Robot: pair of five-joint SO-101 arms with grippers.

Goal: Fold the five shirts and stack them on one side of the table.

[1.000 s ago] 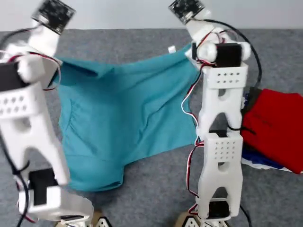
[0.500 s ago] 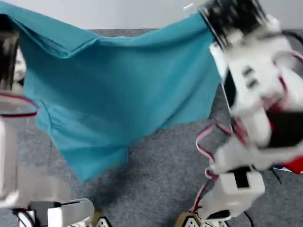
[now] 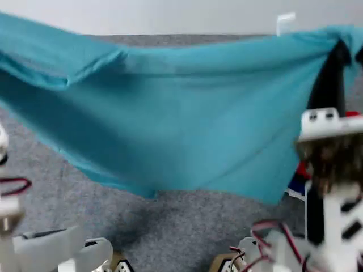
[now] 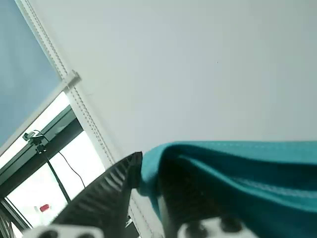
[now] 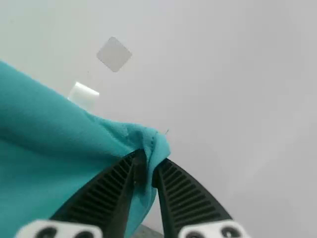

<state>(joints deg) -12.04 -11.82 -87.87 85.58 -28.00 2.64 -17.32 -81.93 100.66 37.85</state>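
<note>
1. I have the teal shirt (image 3: pixel 187 124) up in the air, stretched wide across the high view and hanging well above the grey table (image 3: pixel 187 226).
2. The left claw (image 4: pixel 146 181) is closed on one upper edge of the shirt, with the cloth folded over its jaw.
3. The right claw (image 5: pixel 144 171) is pinched tight on the opposite corner, a small bunch of fabric caught between its jaws.
4. A bit of red, blue and white cloth (image 3: pixel 296 180) peeks out on the table beside the right arm; I cannot tell how it lies.
5. I judge this to be the spread-out step: the shirt is lifted open but not yet laid down or folded.
6. Next I would lower both arms together with the top edge taut, so the loose lower hem lands first and the shirt lies flat, away from that cloth on the right.
</note>
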